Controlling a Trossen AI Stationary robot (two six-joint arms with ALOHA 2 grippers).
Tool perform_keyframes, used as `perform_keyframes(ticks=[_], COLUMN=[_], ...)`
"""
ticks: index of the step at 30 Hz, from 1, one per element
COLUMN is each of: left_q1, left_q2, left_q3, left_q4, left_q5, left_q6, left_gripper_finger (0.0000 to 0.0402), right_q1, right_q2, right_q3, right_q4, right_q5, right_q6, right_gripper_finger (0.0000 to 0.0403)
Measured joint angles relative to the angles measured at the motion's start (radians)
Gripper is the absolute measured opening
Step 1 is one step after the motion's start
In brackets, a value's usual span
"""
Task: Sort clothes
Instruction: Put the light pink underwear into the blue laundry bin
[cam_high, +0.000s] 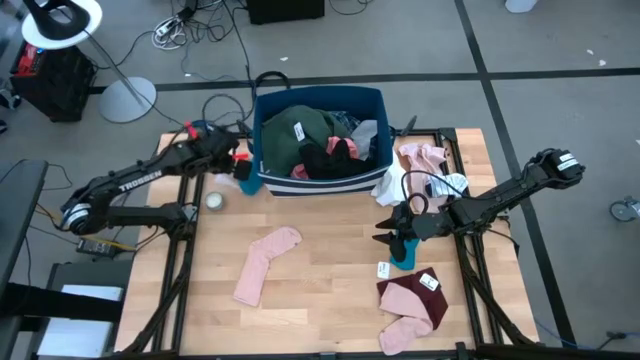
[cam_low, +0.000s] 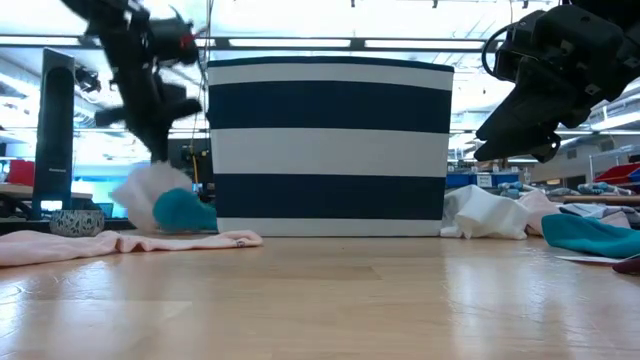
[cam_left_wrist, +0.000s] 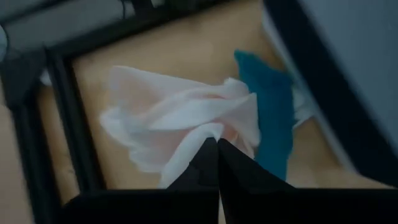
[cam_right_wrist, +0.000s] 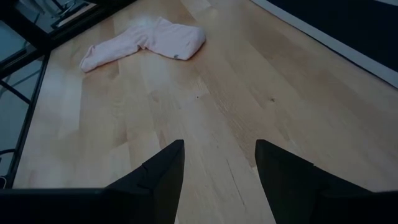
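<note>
My left gripper is by the left front corner of the dark blue striped bin, shut on a pale white-pink garment that lies next to a teal piece. My right gripper is open and empty above the table, right of centre, with another teal piece beside it. A pink sock lies flat mid-table and also shows in the right wrist view. The bin holds a dark green top and pink and black items. My left gripper pinches a fold of the white-pink garment between its two shut fingertips, coming from above and pointing down. The garment hangs bunched below the fingers, and its lower part rests on the table beside the teal piece.
A maroon piece and a pink one lie at the near right, with a white tag nearby. White and pink items lie right of the bin. A small round object sits near the left edge.
</note>
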Motion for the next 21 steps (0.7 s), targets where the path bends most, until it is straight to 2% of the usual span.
perform_keyframes(ticks=[9, 21], left_q1=[-0.078, -0.208], left_q2=[-0.001, 0.048], left_q3=[0.316, 0.696], left_q4=[-0.211, -0.197], left_q5=[-0.151, -0.227], left_q6=[0.005, 0.056], left_gripper_finger=[0.0000, 0.0000], right_q1=[0.000, 0.000], right_q2=[0.000, 0.000], right_q3=[0.000, 0.000], right_q4=[0.000, 0.000], right_q5=[0.000, 0.006], right_q6=[0.000, 0.000], right_gripper_finger=[0.0199, 0.0199])
